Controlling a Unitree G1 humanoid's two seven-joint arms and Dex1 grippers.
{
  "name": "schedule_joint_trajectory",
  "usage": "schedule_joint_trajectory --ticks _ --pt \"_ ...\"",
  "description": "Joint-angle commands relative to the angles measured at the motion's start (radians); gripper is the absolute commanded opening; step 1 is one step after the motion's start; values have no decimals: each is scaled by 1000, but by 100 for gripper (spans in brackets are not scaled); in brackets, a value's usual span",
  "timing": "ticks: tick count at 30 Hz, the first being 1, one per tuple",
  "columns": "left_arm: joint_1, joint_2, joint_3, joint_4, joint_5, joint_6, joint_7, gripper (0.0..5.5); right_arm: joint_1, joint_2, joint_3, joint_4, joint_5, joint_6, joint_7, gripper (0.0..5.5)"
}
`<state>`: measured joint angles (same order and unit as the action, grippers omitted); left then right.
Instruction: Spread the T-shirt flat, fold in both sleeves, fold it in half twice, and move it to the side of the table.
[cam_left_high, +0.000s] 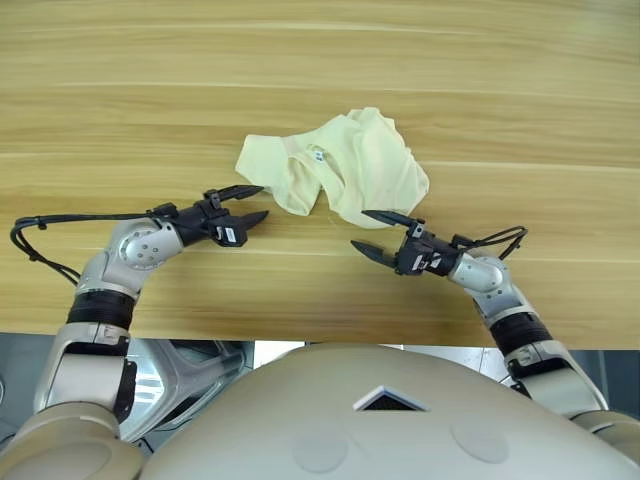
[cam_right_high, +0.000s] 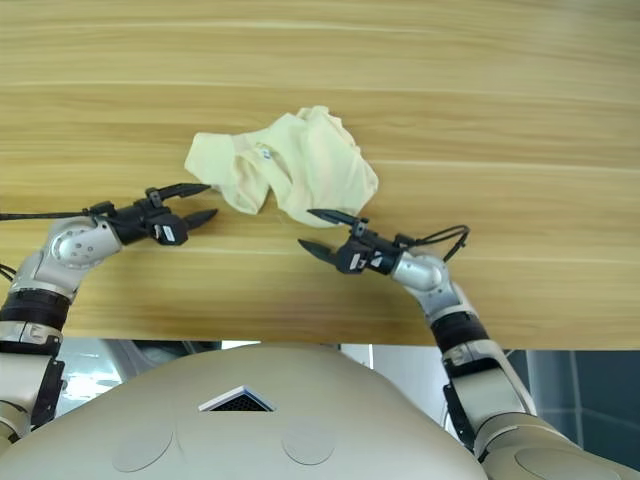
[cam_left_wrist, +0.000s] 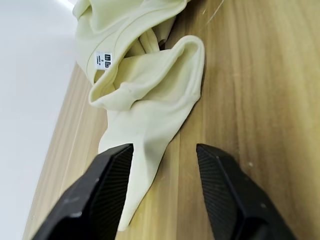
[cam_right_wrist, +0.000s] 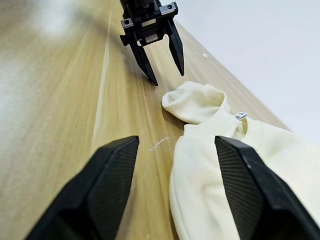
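— What do we have closest to us?
— Our left hand (cam_left_high: 262, 200) and our right hand (cam_left_high: 358, 228). Both are low over the wooden surface (cam_left_high: 520, 110), with fingers spread apart and nothing in them.
— And ahead of them?
— A little bare wood, and a short pale thread (cam_right_wrist: 159, 144) lying by the cloth's near edge.
— Then the shirt?
— Yes. The pale yellow T-shirt (cam_left_high: 350, 160) lies crumpled just beyond both hands. One loose end lies just beside our left hand's fingertips, and the neck label (cam_left_wrist: 102, 59) faces up. Past it the wood grain runs on.
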<state>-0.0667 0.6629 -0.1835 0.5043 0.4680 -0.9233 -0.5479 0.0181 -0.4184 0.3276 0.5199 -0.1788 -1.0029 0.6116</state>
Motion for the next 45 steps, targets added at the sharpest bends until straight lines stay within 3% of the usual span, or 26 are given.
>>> schedule_joint_trajectory --ticks 1,12,33,40,45 --pt "-6 26 -48 -5 38 37 0 235 -30 -13 -7 20 -34 22 -34 280" --pt "-39 35 -155 -10 64 66 9 235 -71 -5 5 62 -127 81 -133 280" --pt "-192 12 -357 310 155 89 137 235 -69 -9 20 64 -131 105 -170 280" --pt "-186 21 -382 305 140 71 140 238 -67 -6 22 63 -130 112 -182 161" --pt "-182 25 -392 300 132 61 136 155 -67 -9 23 64 -129 110 -187 72"
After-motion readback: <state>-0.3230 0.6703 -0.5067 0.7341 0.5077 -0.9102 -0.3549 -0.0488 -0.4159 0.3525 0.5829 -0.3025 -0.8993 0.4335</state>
